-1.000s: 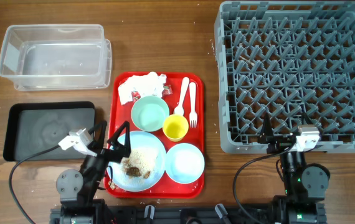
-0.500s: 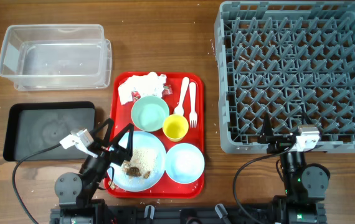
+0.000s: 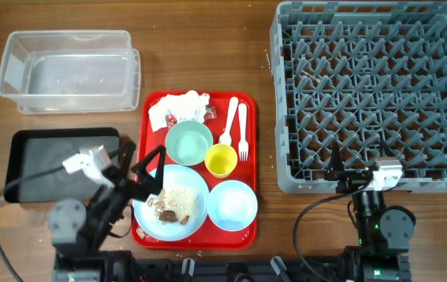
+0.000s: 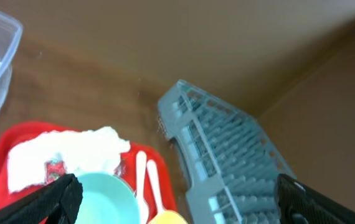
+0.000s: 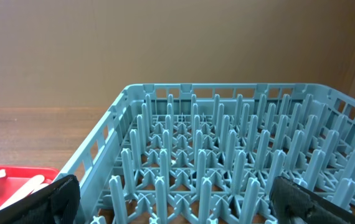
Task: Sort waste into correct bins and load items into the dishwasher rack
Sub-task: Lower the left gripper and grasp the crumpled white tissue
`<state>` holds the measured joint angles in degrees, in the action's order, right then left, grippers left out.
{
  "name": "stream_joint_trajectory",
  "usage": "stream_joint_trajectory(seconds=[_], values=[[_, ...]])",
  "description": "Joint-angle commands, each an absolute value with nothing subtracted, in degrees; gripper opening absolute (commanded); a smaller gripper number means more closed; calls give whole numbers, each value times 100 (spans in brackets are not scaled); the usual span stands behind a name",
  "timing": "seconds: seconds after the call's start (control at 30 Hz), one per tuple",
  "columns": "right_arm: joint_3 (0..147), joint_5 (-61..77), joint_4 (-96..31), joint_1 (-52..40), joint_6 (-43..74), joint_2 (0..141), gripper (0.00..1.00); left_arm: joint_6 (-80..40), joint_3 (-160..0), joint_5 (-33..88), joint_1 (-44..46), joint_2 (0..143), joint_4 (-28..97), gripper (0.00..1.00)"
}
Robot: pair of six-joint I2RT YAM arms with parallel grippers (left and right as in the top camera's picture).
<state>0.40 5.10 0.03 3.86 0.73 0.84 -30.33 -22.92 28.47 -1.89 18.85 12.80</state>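
A red serving tray (image 3: 249, 168) is laid flat on the brown wooden table (image 3: 208, 47), toward its near edge; a plain brown wall (image 5: 165, 43) is seen behind

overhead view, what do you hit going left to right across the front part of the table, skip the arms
black tray → pale blue plate → pale blue bowl → dishwasher rack
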Motion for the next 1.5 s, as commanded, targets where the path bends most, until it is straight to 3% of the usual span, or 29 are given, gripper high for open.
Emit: stream_joint_trajectory(seconds=[0.0, 0.2, 0.27, 0.5, 0.6, 0.83, 1.03, 1.33, 1.37, 1.47], values=[[30, 478, 19, 410, 1, 27, 100, -2403, -3330, 2893, -224, 2991, 1831, 100], [32, 475, 19, 410, 3, 27, 100, -1968, -5935, 2259, -226, 5310, 4899, 100], [30, 478, 19, 410, 1, 27, 100, -1970, -6407, 2309, -224, 5719, 5201, 100], [30, 478, 16, 410, 1, 27, 100, -2440, -6705, 3039, -130, 6294, 4434, 100], [32, 478, 19, 410, 1, 27, 100, -2447, -6871, 2552, 187, 6552, 4493, 100], [30, 475, 16, 410, 1, 27, 100, -2755, -8460, 5, 1131, 8169, 6222, 99], [30, 478, 19, 410, 1, 27, 100, -2749, -8562, -154, 1636, 9032, 5518, 100], [30, 475, 16, 410, 1, 27, 100, -2749, -8562, -150, 1715, 10154, 4825, 99], [32, 478, 16, 410, 3, 27, 100, -2753, -8562, -193, 1715, 10291, 4720, 98], [32, 475, 19, 410, -1, 27, 100, -3166, -8562, -419, 1715, 10591, 4595, 74]])
